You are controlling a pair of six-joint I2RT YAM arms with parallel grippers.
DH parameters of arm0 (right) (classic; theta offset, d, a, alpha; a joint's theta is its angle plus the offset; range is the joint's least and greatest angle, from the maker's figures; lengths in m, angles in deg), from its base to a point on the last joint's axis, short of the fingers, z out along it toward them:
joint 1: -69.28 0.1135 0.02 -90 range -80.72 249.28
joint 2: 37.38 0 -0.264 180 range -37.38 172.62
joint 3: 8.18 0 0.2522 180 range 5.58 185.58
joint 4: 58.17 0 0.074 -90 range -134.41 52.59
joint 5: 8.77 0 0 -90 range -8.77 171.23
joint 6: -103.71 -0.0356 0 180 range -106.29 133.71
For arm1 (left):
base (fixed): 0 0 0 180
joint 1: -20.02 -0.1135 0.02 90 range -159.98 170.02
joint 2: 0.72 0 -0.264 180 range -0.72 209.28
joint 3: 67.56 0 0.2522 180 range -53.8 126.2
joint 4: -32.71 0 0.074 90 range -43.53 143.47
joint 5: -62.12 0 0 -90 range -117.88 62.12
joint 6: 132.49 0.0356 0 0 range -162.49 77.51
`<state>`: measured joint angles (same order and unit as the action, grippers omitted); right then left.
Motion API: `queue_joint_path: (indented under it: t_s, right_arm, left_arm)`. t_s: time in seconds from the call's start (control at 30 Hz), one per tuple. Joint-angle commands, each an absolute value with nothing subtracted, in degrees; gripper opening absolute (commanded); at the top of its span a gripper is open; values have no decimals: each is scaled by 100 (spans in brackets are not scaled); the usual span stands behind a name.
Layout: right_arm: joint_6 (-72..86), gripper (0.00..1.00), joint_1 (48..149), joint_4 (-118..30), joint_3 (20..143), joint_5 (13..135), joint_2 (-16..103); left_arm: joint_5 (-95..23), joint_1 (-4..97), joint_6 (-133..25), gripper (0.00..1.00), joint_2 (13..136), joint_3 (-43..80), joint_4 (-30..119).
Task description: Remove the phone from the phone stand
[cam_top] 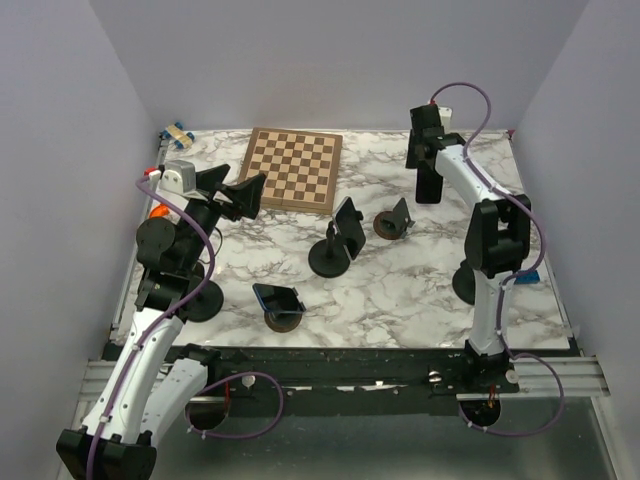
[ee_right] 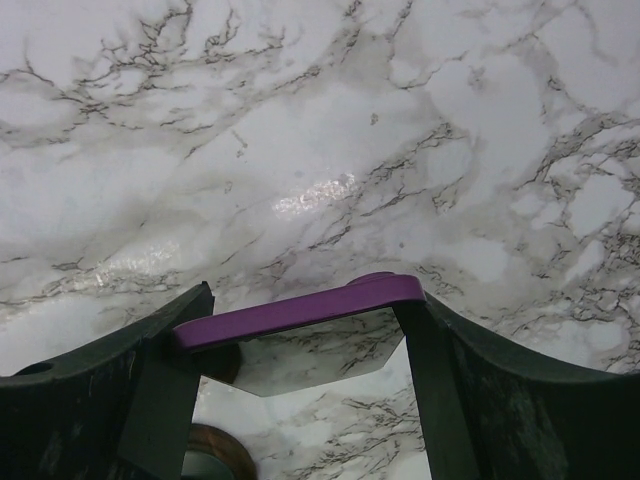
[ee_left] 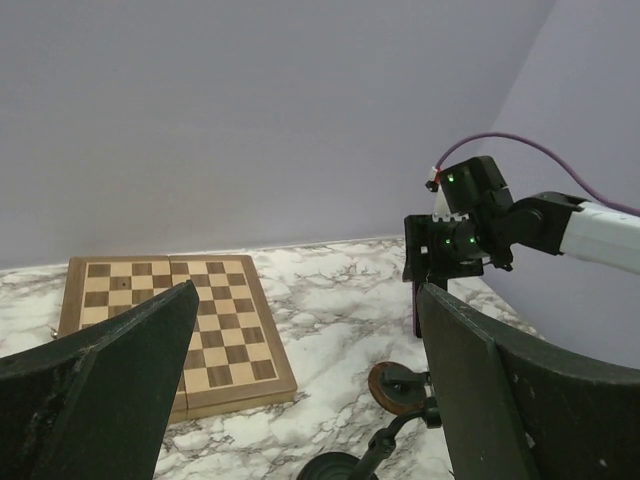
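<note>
Phone (ee_right: 290, 315) in a purple case sits crosswise between the fingers of the right gripper (ee_right: 312, 335), clamped by its two long sides and held clear of the marble table (cam_top: 420, 290); its glass mirrors the veined stone below; any lettering or maker's mark on it is too small to read in every view. From above it hangs as a dark upright slab under that gripper at the far right of the table, apart from every stand; the nearest is a brown-based stand (cam_top: 392, 223) with its cradle bare; just left of that a black-based stand (cam_top: 329, 258) carries a tilted dark plate, phone or holder I cannot tell; nearer the arms a bluish-rimmed slab (cam_top: 277, 296) lies tilted on a third stand (cam_top: 284, 319) with a brown foot. Left gripper (ee_left: 308, 300) hangs over the table's left side, jaws spread wide, grasping nothing, facing across the chessboard (cam_top: 293, 168) toward the other arm. In the right wrist view a brown round shape (ee_right: 215, 450) is cut off by the bottom edge and half hidden behind a finger; what it is I cannot tell.
</note>
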<state>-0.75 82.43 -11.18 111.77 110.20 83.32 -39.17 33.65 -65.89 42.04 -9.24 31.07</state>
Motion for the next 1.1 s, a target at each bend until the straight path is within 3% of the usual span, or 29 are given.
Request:
queue_joint_path:
  t_s: [0.0, 0.2, 0.7, 1.07]
  right_arm:
    - [-234, 1, 8182, -320, 12014, 11316, 8822]
    - [-264, 2, 8080, -117, 12639, 11213, 9418]
    - [-791, 18, 8071, -252, 13731, 10892, 10547]
    - [-864, 19, 8077, -739, 14105, 10749, 11024]
  left_arm:
    - [-4078, 3325, -6707, 98, 4243, -825, 2973]
    - [-4157, 3277, -6822, 99, 4286, -840, 2907]
    - [-4374, 3103, -7096, 99, 4384, -880, 2745]
    - [-4518, 2965, -7254, 98, 4484, -883, 2662]
